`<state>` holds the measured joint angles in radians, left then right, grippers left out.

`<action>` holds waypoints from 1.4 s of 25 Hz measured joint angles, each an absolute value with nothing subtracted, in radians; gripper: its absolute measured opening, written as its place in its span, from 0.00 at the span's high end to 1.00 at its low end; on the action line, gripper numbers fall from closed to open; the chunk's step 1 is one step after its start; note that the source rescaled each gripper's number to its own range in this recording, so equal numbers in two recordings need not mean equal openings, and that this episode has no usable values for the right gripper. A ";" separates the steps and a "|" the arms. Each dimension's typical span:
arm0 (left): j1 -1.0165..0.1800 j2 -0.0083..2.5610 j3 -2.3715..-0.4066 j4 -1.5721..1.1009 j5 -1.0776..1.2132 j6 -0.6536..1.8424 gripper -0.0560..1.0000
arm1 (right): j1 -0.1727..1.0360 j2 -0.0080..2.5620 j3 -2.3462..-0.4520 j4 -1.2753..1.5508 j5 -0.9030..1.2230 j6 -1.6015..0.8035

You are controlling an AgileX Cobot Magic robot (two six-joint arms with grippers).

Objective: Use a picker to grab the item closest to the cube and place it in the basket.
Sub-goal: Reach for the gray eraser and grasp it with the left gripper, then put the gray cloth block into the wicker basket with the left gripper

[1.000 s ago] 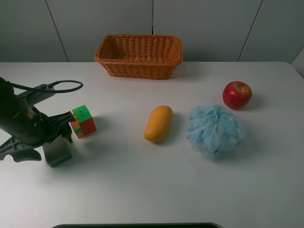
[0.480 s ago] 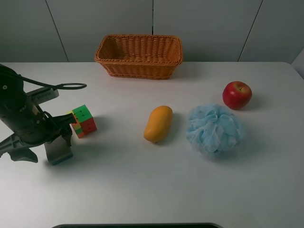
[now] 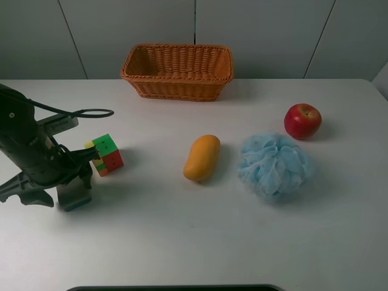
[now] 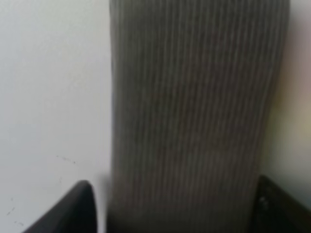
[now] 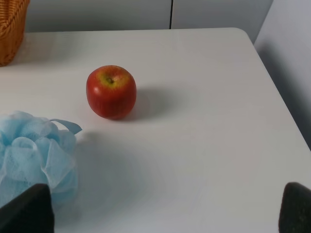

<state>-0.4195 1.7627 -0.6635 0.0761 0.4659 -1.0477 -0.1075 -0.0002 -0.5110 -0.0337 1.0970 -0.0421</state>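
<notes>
A multicoloured cube sits at the left of the white table. Just in front of it lies a grey ribbed block with a blue edge. My left gripper is down over this block. In the left wrist view the block fills the frame, and my left gripper is open with a dark jaw close on each side of it. The orange wicker basket stands at the back centre. My right gripper is open and empty, and it is out of the exterior view.
A yellow mango lies mid-table. A blue bath pouf lies to its right, and a red apple sits behind that. The right wrist view shows the apple, the pouf and the table's right edge.
My left arm has turned and shifted a little right over the grey block. The block and cube have stayed put.
</notes>
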 joint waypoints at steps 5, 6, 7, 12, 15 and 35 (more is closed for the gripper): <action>-0.420 1.763 -0.664 0.071 0.466 -1.038 0.88 | -0.108 0.000 -0.511 -0.034 1.097 -0.042; -0.420 1.763 -0.664 0.068 0.466 -1.036 0.88 | -0.108 0.000 -0.511 -0.034 1.097 -0.042; -0.420 1.763 -0.664 0.066 0.466 -1.036 0.88 | -0.108 0.000 -0.511 -0.034 1.097 -0.042; -0.420 1.763 -0.664 0.061 0.466 -1.029 0.88 | -0.108 0.000 -0.511 -0.034 1.097 -0.042; -0.420 1.763 -0.664 0.054 0.466 -1.023 0.88 | -0.108 0.000 -0.511 -0.034 1.097 -0.042; -0.428 1.271 -0.807 0.075 0.714 -1.011 0.88 | -0.108 0.000 -0.511 -0.034 1.097 -0.042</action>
